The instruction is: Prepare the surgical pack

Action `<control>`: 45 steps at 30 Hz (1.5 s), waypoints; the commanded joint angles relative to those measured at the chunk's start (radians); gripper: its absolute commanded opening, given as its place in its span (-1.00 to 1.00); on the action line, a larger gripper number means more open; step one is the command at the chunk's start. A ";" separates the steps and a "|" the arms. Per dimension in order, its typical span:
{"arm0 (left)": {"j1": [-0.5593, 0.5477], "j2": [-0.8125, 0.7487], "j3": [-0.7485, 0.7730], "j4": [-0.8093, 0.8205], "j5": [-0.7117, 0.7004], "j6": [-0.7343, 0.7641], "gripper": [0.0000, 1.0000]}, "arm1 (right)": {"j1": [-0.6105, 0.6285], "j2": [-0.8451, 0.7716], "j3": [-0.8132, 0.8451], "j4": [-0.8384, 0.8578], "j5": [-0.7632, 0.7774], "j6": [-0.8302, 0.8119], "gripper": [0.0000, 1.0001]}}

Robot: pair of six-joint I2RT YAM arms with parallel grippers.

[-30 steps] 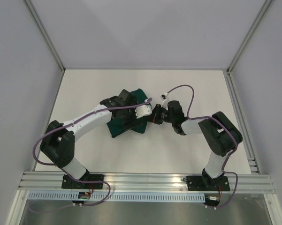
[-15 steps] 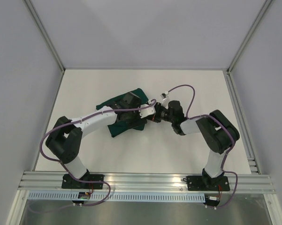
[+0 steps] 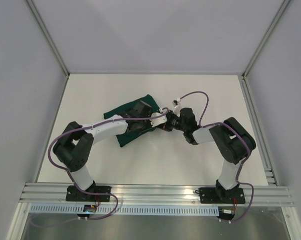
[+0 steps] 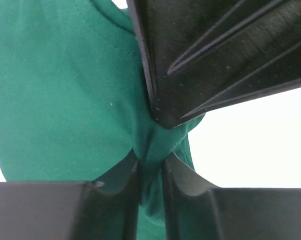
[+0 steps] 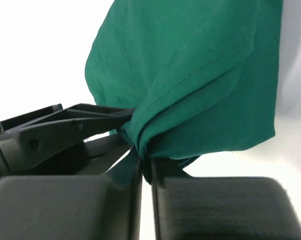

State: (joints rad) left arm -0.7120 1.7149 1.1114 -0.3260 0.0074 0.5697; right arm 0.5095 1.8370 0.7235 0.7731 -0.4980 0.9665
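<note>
Of the surgical pack only the dark green cloth drape (image 3: pixel 121 109) shows, lying crumpled on the white table under my left arm. Both grippers meet at its right corner. My left gripper (image 3: pixel 160 122) is shut on a bunched fold of the drape (image 4: pixel 65 85), which is pinched between its jaws (image 4: pixel 150 162). My right gripper (image 3: pixel 167 124) faces it from the right. Its jaws (image 5: pixel 146 165) stand a slim gap apart with the hem of the drape (image 5: pixel 190 65) tucked between them. The left gripper's black fingers (image 5: pixel 65 130) sit just beside that fold.
The white table (image 3: pixel 200 95) is bounded by grey walls with aluminium posts at the back corners. An aluminium rail (image 3: pixel 155 192) along the near edge carries both arm bases. A purple cable (image 3: pixel 193 95) loops above the right wrist.
My left gripper has closed on the drape's right corner beside the right gripper. The left arm's elbow has shifted slightly up and right, uncovering more of the cloth. The right arm has barely moved.
</note>
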 commanded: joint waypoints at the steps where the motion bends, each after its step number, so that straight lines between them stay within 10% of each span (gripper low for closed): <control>1: -0.006 -0.015 -0.012 0.013 0.008 -0.011 -0.56 | -0.014 -0.030 0.002 0.049 0.048 -0.005 -0.72; 7: -0.006 -0.043 -0.012 0.018 0.009 -0.021 -0.65 | -0.029 -0.120 -0.030 -0.198 0.150 -0.044 -0.05; 12: -0.007 -0.055 -0.005 0.016 0.008 -0.021 -0.67 | -0.029 -0.242 -0.094 -0.328 0.214 -0.068 0.10; 21: -0.007 -0.067 0.018 -0.005 0.029 -0.044 -0.66 | 0.069 -0.242 -0.110 -0.273 0.171 0.012 -0.98; 38: -0.006 -0.087 0.044 -0.033 0.054 -0.071 -0.61 | 0.101 0.027 0.028 -0.020 0.144 0.247 -0.99; 45: -0.006 -0.089 0.051 -0.038 0.066 -0.079 -0.30 | 0.101 0.097 0.093 -0.021 0.162 0.268 -0.99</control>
State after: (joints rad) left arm -0.7109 1.6703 1.1213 -0.3592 0.0319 0.5213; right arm 0.6083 1.9079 0.7746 0.6746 -0.3771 1.2011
